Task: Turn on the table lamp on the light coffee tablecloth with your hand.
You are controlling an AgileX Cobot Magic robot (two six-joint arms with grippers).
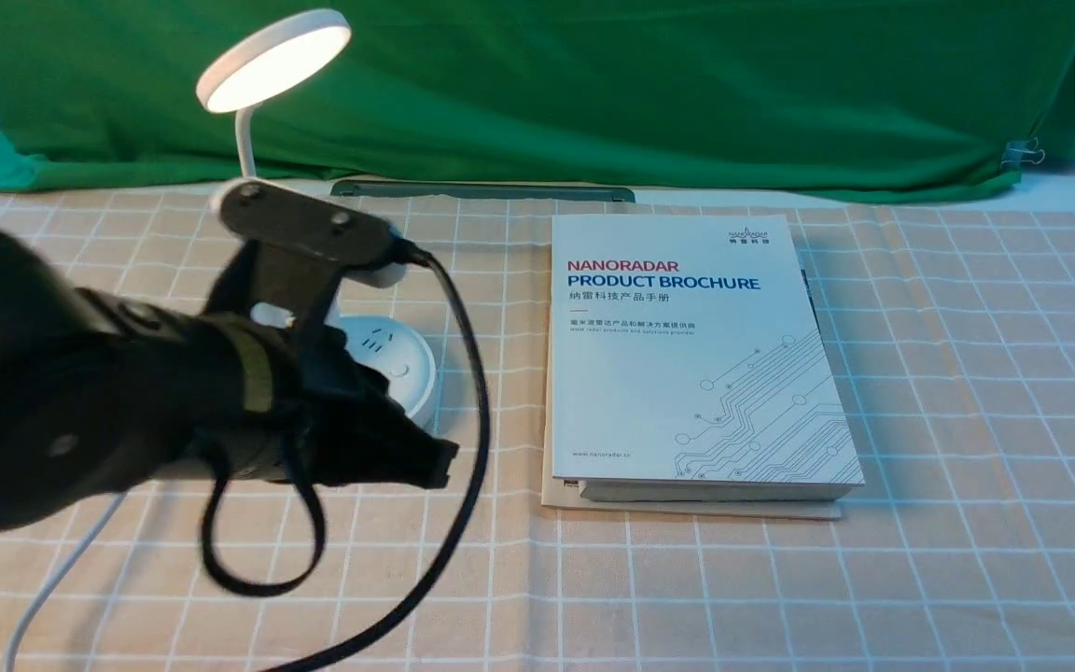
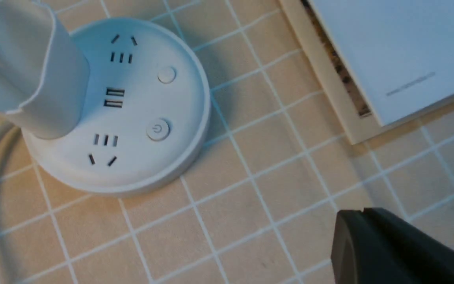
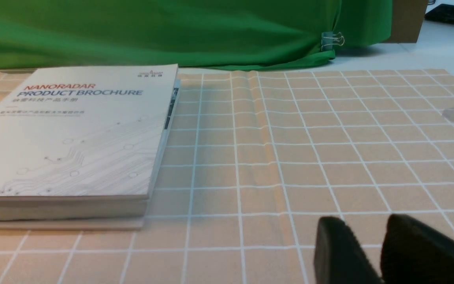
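My left claw [image 1: 439, 464] jaws together, hovering just beside table lamp [image 1: 397, 359] base on light coffee tablecloth [image 1: 780, 579]; head glowing. Risk: stray dip hits power button [image 2: 158, 129], lamp off

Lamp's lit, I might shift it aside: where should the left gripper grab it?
Probably the upright cup on the lamp, jaws level, coming from the front over the low base. The base looks too wide and flat; the neck is thin and curved.

The blurred left arm [image 1: 80, 392] hides part of the table lamp [image 1: 397, 359] (base, cup); right gripper [image 3: 364, 228]: 2 jaws cropped.
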